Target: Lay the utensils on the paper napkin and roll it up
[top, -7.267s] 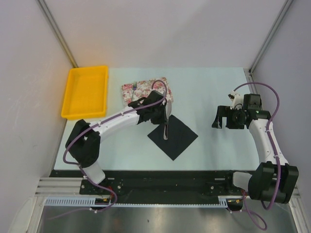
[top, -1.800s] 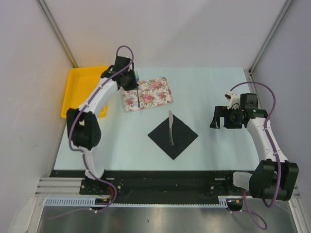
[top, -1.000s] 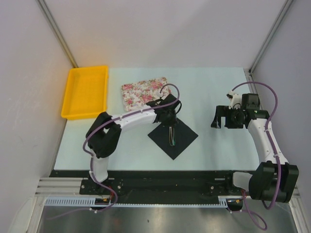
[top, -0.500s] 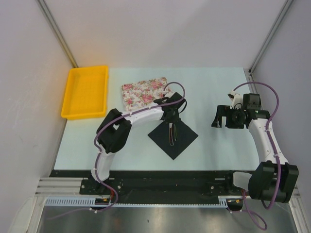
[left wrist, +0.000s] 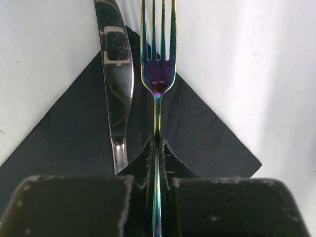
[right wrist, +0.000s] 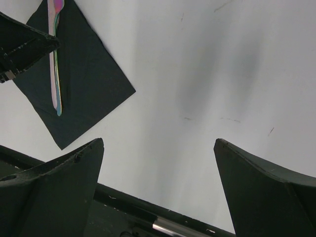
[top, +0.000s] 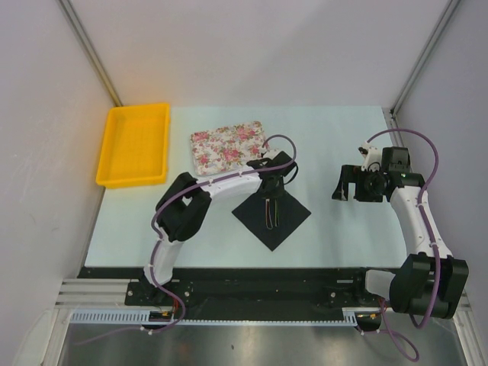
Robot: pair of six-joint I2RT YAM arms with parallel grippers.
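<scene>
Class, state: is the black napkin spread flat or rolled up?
Spread flat: the napkin lies as an open diamond beneath knife and fork.

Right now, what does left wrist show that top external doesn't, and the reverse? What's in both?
Only left wrist: the four tines of the iridescent metal fork, and its handle clamped in the left gripper. Only top external: the yellow plastic tray, the pink-flowered rectangular tray, and the right gripper, open, off to the right side. Both: the matte black paper napkin, with the silvery metal knife beside the fork.
</scene>
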